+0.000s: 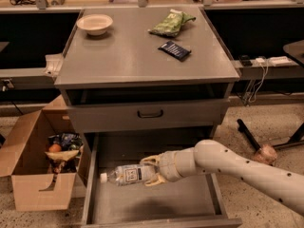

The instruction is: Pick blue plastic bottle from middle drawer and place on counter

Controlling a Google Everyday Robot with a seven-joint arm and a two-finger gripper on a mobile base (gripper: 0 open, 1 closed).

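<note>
**Gripper** (145,172): inside the open middle drawer (88,189), at end of white arm (237,167) coming in from right. Tan fingers (148,160) clamped on blue plastic bottle (126,175), one above and one below its base end.

**Bottle:** in grip, lying level, white cap to gripper's left, label w/ dark band facing up. Appears clear of drawer floor, w/ dark shadow on floor below it. Cap end near drawer's left wall, not touching.

**Drawer:** pulled out, grey floor bare around gripper. Low walls left & right, front lip below.

**Above gripper:** closed grey drawer front w/ black handle (150,113), overhanging rear of open drawer. Dark slot above that, then counter (128,61).

**On counter, well above & apart from gripper:**
- cream bowl (95,23), far left corner
- green snack bag (171,23), far right
- dark blue packet (174,50), nearer front, right of centre
- front-left & centre of top bare

**Left of gripper, outside drawer:** open cardboard box (28,179) on floor just beside drawer's left wall, w/ mixed packets & a fruit-like item inside.

**Right of gripper, beyond arm:** black leg w/ round foot (261,151) on speckled floor. White power strip (271,61) on ledge higher up.
</note>
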